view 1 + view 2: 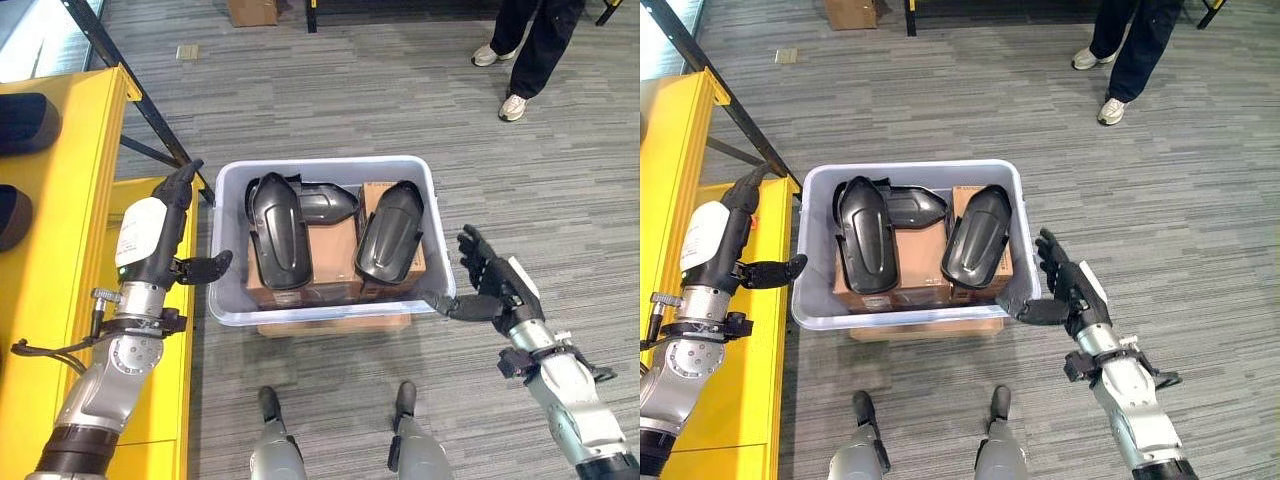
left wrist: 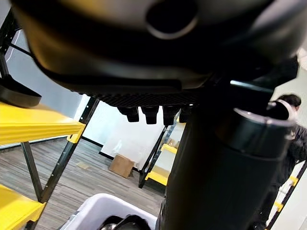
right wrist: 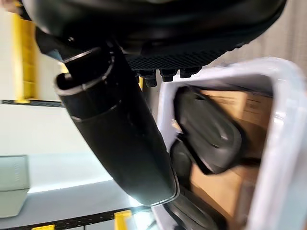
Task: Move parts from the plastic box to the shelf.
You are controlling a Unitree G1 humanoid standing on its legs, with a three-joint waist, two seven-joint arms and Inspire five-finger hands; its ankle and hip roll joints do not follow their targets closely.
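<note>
**Both hands are empty, and the parts are in the box**

Your left hand [image 1: 165, 225] is by the left side of the plastic box [image 1: 228, 190], with its fingers straight and its thumb sticking out toward the box wall. It holds nothing. Your right hand [image 1: 493, 282] is by the box's right near corner, fingers spread loose, thumb pointing at the rim. It holds nothing too.

The black parts lie inside the box on top of brown cardboard boxes [image 1: 330, 250]. One long part [image 1: 278, 232] is on the left, one part [image 1: 392, 235] is on the right, and another part [image 1: 325, 203] sits behind, partly under the left one.

Here is what could go wrong. The parts are smooth and curved, so one could slip from your fingers if you pinch only the edge. The back part is tucked under the left one, so lifting one may drag the other. The yellow shelf [image 1: 60, 190] is right beside your left arm, so a fast swing could bump it. A person [image 1: 535, 50] stands past the box, so watch out for them.
</note>
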